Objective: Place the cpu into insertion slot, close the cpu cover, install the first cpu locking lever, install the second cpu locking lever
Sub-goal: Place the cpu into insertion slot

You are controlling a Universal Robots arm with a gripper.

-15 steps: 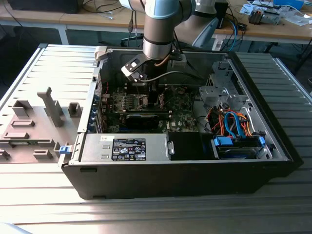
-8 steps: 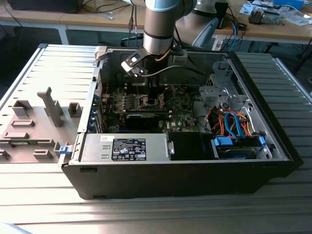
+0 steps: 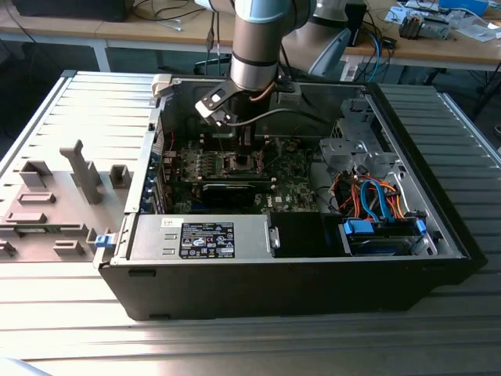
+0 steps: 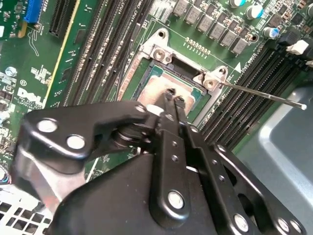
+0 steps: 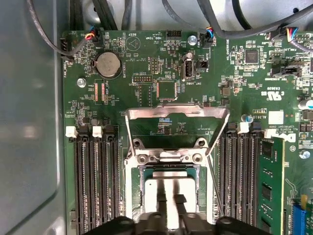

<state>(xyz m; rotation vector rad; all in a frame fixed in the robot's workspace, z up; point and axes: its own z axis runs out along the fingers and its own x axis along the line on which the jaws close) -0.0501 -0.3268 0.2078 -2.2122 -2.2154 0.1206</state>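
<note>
The cpu (image 5: 151, 188) lies flat in the insertion slot (image 5: 168, 158), its silver face up; it also appears in the second wrist view (image 4: 155, 88). The cpu cover (image 5: 176, 113) stands flipped open beyond the socket, a thin silver frame. A thin locking lever (image 4: 264, 93) sticks out sideways from the socket corner. My gripper (image 5: 170, 199) hangs right over the cpu with its black fingers close together and nothing between them; in the second wrist view the gripper (image 4: 173, 96) has its tips at the chip's face. In the exterior view the gripper (image 3: 241, 149) reaches down into the open case.
Long black memory slots (image 5: 95, 181) flank the socket on both sides, with a green memory stick (image 5: 269, 181) fitted in one. The grey case wall (image 5: 29, 122) runs close by. A power supply (image 3: 200, 237) and a drive cage with cables (image 3: 376, 200) fill the case's near side.
</note>
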